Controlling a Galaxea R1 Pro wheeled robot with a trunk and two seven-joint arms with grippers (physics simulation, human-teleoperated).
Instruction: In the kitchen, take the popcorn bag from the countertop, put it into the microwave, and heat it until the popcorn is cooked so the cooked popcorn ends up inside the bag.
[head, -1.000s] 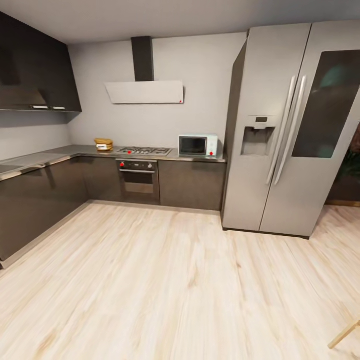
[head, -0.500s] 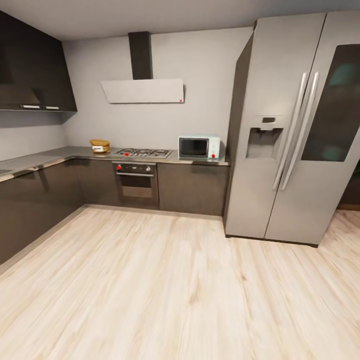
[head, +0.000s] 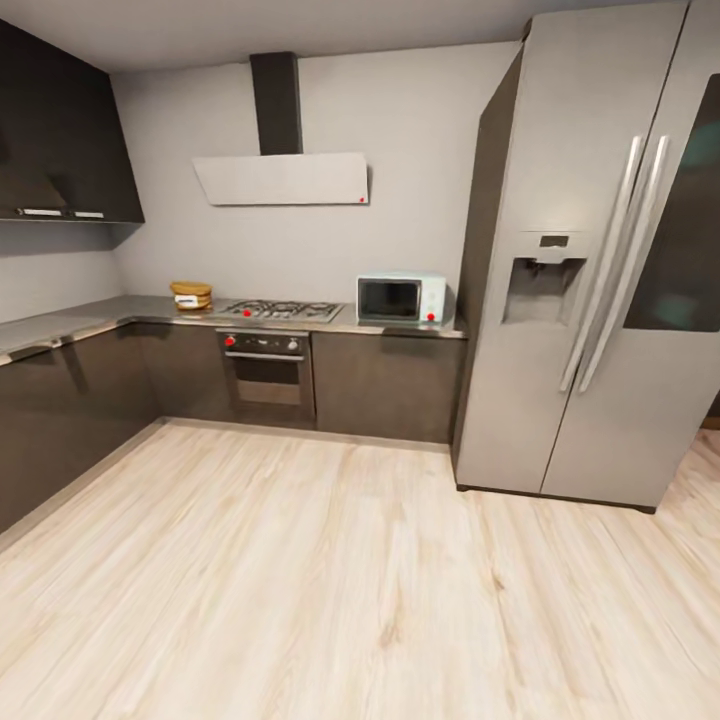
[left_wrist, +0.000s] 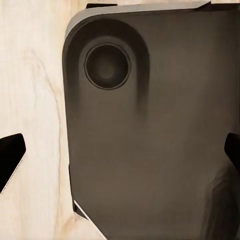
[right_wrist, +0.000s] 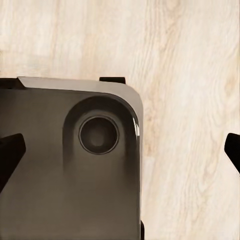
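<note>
Kitchen seen from across a pale wood floor, robot well back from the units. Countertop, grey and glossy, runs along the far wall over dark cabinets and turns the corner down the left side.

Popcorn bag: small orange-tan sack, standing on the countertop at the far left near the corner, just left of the gas hob. Label too small to read.

Microwave: pale blue box, dark glass door shut, one red dot on its right-hand control strip. It sits on the countertop at the far right end, near the tall grey fridge. Bag and microwave well apart, hob between them.

Built-in oven below the hob, a red dot at the left of its panel. Pale extractor hood on the wall above, dark flue rising from it. Dark wall cupboards upper left.

Left gripper: dark fingertips at opposite edges of the left wrist view, spread wide, nothing between them; beneath, the robot's dark base and floor.

Right gripper: fingertips likewise wide apart in the right wrist view, holding nothing, above base corner and floor.
</note>
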